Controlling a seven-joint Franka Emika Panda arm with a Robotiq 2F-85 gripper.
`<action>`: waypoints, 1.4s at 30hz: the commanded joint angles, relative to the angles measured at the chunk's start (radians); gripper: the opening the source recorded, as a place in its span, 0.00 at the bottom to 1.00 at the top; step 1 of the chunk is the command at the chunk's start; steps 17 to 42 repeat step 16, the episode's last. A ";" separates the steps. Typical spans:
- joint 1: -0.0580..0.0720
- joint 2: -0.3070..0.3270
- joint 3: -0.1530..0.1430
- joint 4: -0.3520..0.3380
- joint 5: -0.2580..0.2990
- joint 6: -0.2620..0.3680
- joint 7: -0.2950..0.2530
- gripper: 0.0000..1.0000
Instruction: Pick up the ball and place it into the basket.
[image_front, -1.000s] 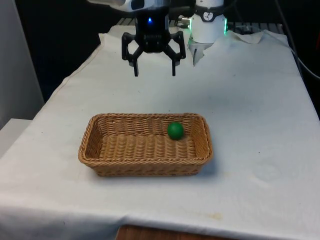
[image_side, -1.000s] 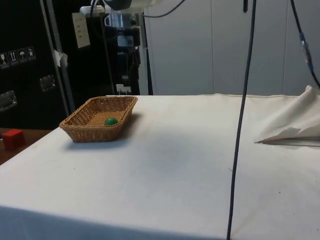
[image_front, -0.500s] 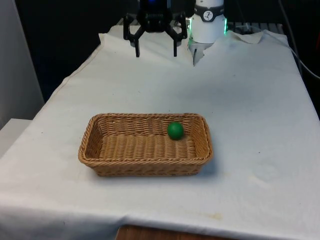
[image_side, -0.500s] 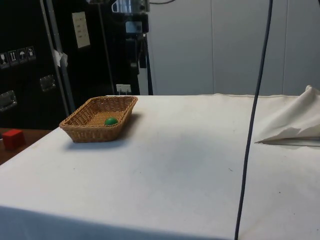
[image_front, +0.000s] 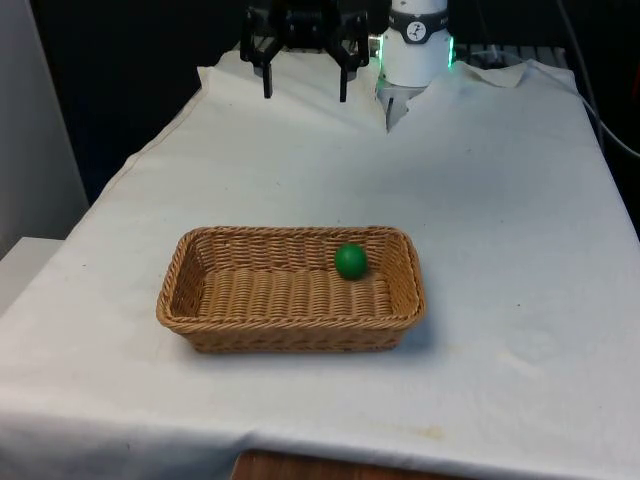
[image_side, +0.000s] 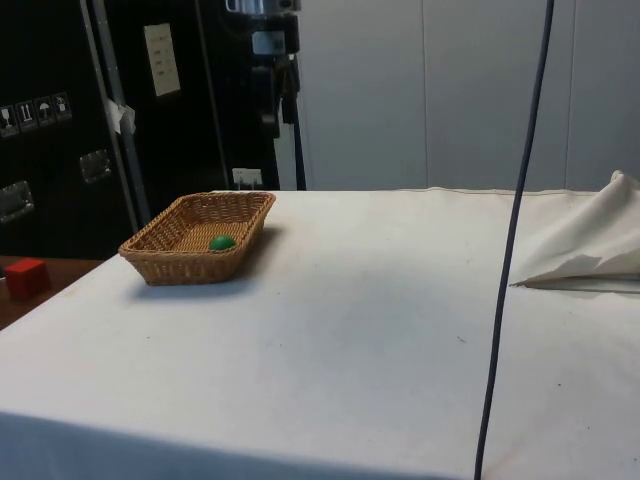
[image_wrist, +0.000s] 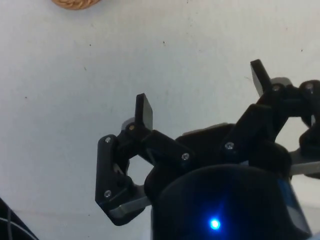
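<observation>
A small green ball lies inside the woven wicker basket, close to its far wall and toward the front view's right end. From the side, the ball rests low in the basket. My gripper hangs high over the table, just behind the basket, open with nothing between its fingers. Seen from the wrist, the gripper has its two black fingers spread wide over bare white cloth, and a sliver of the basket's rim shows beyond them.
Bunched white cloth lies at the side view's right. A black cable hangs down in front of the side camera. A small red block sits off the table, beyond the basket end.
The gripper has risen and pulled back away from the basket toward the far end of the table, staying open. Ball and basket have not moved.
</observation>
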 joint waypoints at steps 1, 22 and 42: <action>0.003 0.003 -0.006 0.006 -0.013 -0.010 0.020 1.00; 0.001 0.007 -0.002 0.010 -0.019 -0.017 0.115 1.00; 0.001 0.007 -0.002 0.010 -0.019 -0.017 0.115 1.00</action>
